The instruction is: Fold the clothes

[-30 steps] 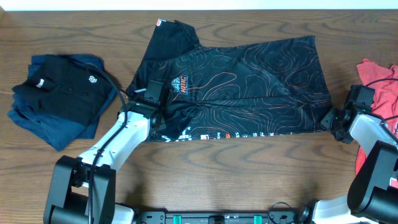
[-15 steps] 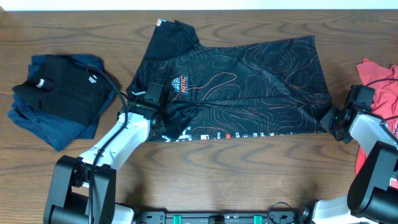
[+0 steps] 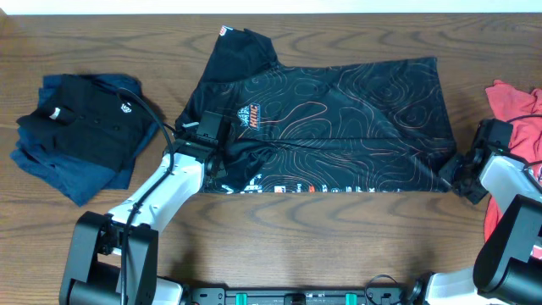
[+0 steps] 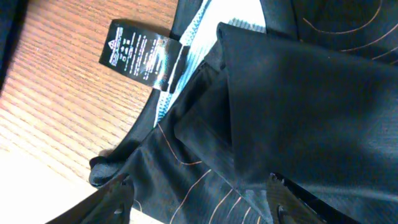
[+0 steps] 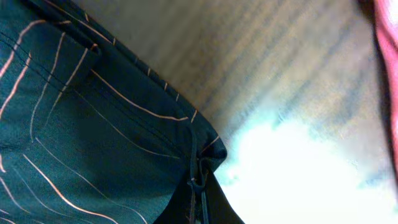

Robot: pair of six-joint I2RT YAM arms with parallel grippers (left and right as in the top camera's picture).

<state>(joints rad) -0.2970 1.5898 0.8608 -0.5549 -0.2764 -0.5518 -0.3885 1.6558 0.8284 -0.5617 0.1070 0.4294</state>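
Observation:
The black jersey point(image 3: 339, 119) with orange contour lines lies spread across the middle of the table, its logo strip along the near edge. My left gripper point(image 3: 218, 146) rests on its left part near the collar. In the left wrist view it point(image 4: 202, 202) is open, its jaws wide apart with the jersey's fabric point(image 4: 298, 112) lying between them, and a black care label point(image 4: 140, 53) sticks out over the wood. My right gripper point(image 3: 453, 176) is at the jersey's near right corner. In the right wrist view it point(image 5: 200, 186) is shut on the hem corner point(image 5: 74, 124).
A stack of navy and black garments point(image 3: 80, 131) lies at the left of the table. A red T-shirt point(image 3: 517, 106) lies at the right edge, just beyond my right arm, and shows in the right wrist view point(image 5: 388, 37). Bare wood runs along the near edge.
My right gripper has moved slightly nearer with the hem corner, drawing the jersey's right side out flatter. My left gripper has stayed in place.

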